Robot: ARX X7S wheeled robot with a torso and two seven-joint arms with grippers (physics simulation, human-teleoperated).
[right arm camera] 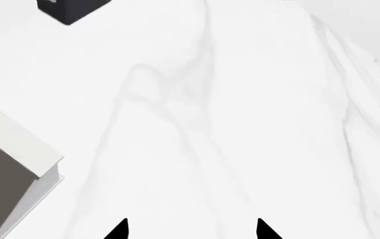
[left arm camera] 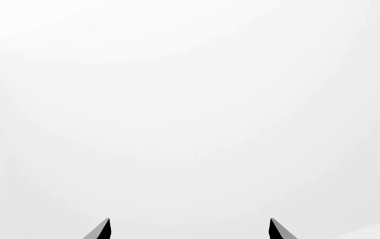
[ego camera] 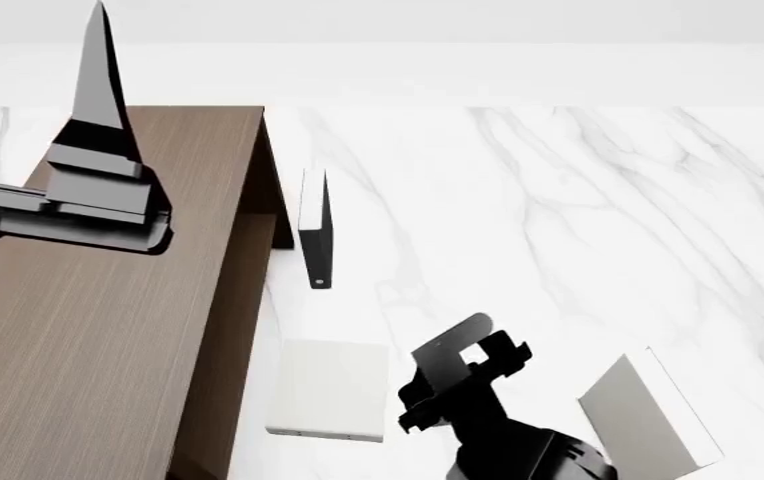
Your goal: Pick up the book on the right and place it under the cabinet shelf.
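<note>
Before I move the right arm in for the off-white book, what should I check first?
1. Right tool open and empty: ok. Its fingers are apart, with only marble between them.
2. Right tool lined up over the book: not ok. It sits beside the book, on the side of the grey book.
3. Book free to grasp: ok. It lies flat on the table with nothing on top.
4. Left tool out of the way: ok. It is open and raised over the cabinet.
5. Space under the cabinet shelf free: cannot tell. It is hidden in every view.
</note>
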